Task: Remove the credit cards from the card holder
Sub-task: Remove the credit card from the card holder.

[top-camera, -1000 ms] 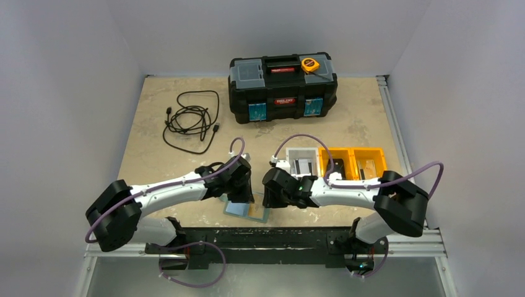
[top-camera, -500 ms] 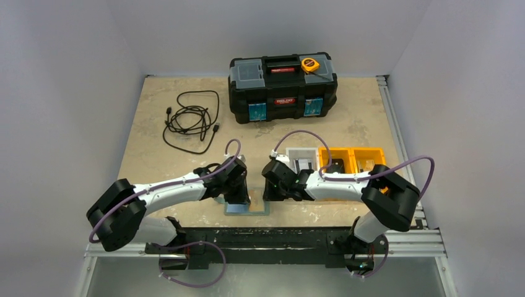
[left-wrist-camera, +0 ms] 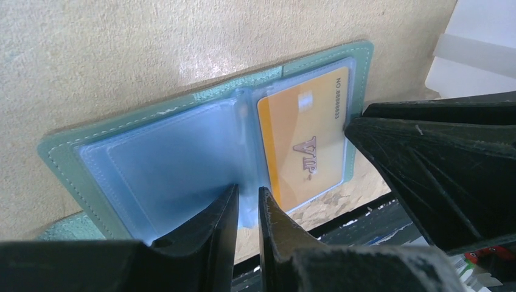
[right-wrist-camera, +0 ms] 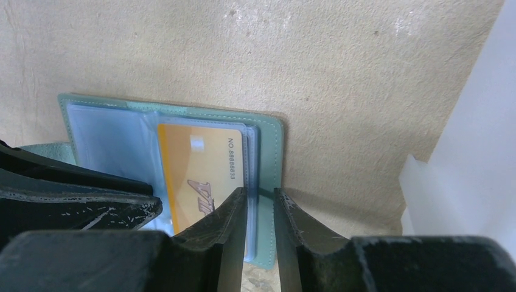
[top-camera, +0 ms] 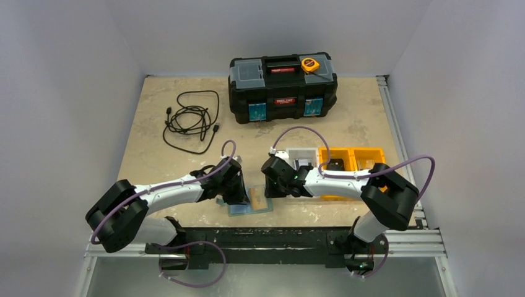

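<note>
Currently the surface (top-camera: 155, 154) is carrying a black toolbox (top-camera: 283, 86) at its far side, while the teal card holder (top-camera: 251, 203) is lying open flat at the near edge, between both arms. The left end effector (left-wrist-camera: 247, 210) is pinching a pale blue pocket leaf near the holder's fold. The right end effector (right-wrist-camera: 258, 210) is straddling the holder's right edge with a narrow gap; whether it is gripping, I cannot tell. The tan-orange card (left-wrist-camera: 304, 146) is sitting inside the right-hand pocket.

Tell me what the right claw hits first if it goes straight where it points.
The card holder: the right claw points at its teal outer border, just beside the orange card. The tips may already touch it; depth is unclear.
</note>
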`<act>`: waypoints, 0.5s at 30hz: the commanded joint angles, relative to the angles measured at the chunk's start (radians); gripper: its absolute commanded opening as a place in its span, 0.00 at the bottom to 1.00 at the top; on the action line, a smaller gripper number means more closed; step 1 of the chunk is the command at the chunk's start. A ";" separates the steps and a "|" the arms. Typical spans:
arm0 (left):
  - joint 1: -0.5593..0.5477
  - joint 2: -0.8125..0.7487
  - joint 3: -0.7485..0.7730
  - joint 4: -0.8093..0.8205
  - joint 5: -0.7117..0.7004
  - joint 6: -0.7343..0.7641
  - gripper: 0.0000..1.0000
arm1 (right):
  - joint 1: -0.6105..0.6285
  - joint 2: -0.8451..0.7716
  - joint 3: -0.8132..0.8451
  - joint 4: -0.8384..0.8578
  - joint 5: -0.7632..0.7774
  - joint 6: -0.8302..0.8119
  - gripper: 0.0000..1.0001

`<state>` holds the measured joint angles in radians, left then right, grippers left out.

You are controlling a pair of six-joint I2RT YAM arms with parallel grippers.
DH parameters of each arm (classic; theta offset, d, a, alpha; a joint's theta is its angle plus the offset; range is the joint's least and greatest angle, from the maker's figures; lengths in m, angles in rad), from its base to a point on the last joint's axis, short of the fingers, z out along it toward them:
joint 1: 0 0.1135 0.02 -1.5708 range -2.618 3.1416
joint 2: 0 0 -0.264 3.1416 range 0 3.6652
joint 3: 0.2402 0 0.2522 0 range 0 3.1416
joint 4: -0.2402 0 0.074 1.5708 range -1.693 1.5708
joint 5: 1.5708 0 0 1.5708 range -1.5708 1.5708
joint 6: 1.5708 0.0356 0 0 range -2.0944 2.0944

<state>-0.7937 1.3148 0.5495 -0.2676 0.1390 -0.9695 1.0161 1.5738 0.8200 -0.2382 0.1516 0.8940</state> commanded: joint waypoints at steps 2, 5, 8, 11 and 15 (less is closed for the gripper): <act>0.017 -0.012 -0.025 0.053 0.015 -0.024 0.15 | 0.011 -0.039 0.054 -0.054 0.045 -0.026 0.23; 0.020 -0.006 -0.032 0.054 0.014 -0.027 0.13 | 0.016 -0.025 0.057 -0.050 0.042 -0.029 0.22; 0.023 0.003 -0.037 0.054 0.013 -0.029 0.09 | 0.021 -0.004 0.063 -0.044 0.034 -0.028 0.19; 0.025 0.010 -0.039 0.053 0.011 -0.029 0.07 | 0.031 0.016 0.072 -0.041 0.032 -0.027 0.16; 0.025 0.020 -0.041 0.061 0.013 -0.031 0.06 | 0.049 0.044 0.089 -0.040 0.027 -0.024 0.12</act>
<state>-0.7742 1.3155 0.5251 -0.2367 0.1570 -0.9882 1.0473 1.5955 0.8600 -0.2775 0.1661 0.8772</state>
